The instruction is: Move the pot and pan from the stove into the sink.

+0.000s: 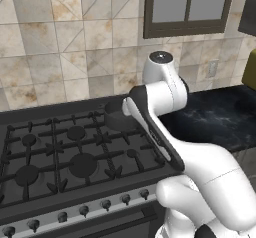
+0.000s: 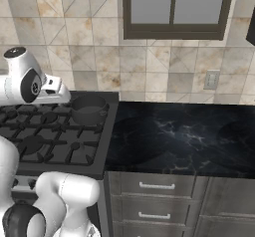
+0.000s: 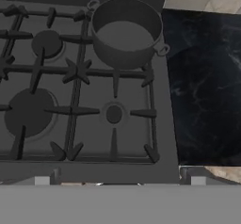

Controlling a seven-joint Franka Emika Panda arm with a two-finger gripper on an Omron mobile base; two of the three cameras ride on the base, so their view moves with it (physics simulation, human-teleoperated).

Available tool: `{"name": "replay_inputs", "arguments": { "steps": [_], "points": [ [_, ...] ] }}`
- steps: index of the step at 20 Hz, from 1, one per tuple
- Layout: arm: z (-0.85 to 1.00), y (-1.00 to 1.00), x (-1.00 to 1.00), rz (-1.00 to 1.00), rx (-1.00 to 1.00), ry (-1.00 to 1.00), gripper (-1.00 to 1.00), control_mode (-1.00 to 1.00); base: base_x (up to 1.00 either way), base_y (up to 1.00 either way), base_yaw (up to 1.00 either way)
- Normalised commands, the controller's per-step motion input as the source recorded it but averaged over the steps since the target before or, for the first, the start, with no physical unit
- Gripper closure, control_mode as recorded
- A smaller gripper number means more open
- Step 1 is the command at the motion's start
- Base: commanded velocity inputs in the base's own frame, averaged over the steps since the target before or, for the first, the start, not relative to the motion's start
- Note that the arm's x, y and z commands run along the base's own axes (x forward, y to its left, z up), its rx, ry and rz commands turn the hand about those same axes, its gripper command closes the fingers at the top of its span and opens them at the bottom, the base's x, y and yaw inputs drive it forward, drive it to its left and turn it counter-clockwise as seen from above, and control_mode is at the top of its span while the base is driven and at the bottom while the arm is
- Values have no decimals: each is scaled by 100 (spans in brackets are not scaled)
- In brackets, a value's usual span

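While seemingly empty, jaws wide.

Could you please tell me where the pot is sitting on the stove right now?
The pot stands on the back right burner grate of the stove, next to the black marbled counter on its right.

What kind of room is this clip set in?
A rendered home kitchen, most likely: a gas stove with cast-iron grates and a pot on its back right burner, a black marbled counter with drawers below, and a tiled back wall.
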Motion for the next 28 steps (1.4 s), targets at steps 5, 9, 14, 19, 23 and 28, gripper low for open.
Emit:
{"name": "replay_inputs", "arguments": {
  "steps": [5, 9, 14, 19, 23, 28],
  "points": [
    [-32, 0, 52, 14, -4, 4, -100, -100, 0, 0, 0],
    [-45, 0, 55, 15, -7, 4, -100, -100, 0, 0, 0],
    [-43, 0, 57, 15, -7, 3, -100, -100, 0, 0, 0],
    [-42, 4, 62, 14, -8, 2, -100, -100, 0, 0, 0],
    [-34, 9, 66, 12, -7, 2, -100, -100, 0, 0, 0],
    [-31, 15, 64, 10, -5, 2, -100, -100, 0, 0, 0]
  ]
}}
